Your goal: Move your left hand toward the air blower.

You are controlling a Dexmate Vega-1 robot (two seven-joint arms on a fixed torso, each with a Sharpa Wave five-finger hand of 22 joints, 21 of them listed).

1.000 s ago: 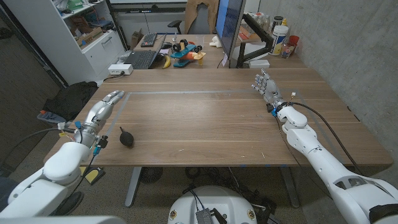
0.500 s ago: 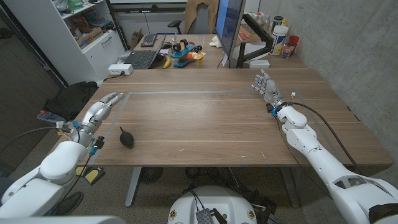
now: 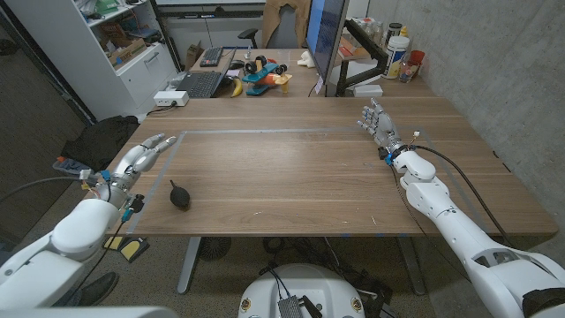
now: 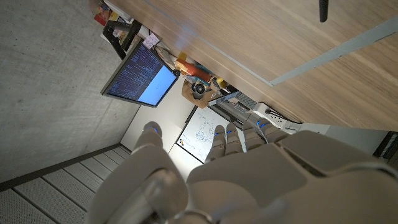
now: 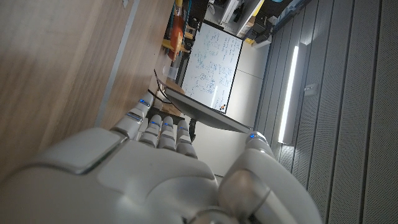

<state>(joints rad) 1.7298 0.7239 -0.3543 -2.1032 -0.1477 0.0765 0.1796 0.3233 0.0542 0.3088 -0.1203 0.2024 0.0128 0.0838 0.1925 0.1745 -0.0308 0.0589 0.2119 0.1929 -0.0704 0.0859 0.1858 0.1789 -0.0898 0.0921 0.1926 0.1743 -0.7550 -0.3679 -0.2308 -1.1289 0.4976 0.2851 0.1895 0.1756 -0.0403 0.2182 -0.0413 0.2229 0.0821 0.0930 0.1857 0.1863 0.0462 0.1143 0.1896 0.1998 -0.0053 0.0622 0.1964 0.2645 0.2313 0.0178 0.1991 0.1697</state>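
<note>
The left hand [image 3: 139, 157] sits at the left edge of the wooden table [image 3: 300, 177], fingers stretched out straight and slightly apart, holding nothing. It points away from the robot, toward the far side of the table. From the left wrist camera you get the palm side of that same hand [image 4: 249, 180] with the fingers [image 4: 233, 138] reaching out, nothing between them.

The air blower [image 3: 179, 196] is a small black bulb with a short nozzle, lying on the table near the front edge, just to the right of the left forearm. It's near the hand but not touching it, a bit closer to the robot than the fingertips are. In the left wrist view only a dark sliver of it [image 4: 323, 9] pokes in at the edge of the frame.

The right hand [image 3: 378, 124] is way over on the other side of the table, fingers up and loosely spread, also empty. The right wrist camera shows the palm side of it [image 5: 155, 168] the same way.

A thin pale tape line [image 3: 265, 132] runs across the tabletop between the two hands. Behind the table there's a keyboard [image 3: 199, 84], a banana [image 3: 237, 87] and a monitor [image 3: 325, 40].
</note>
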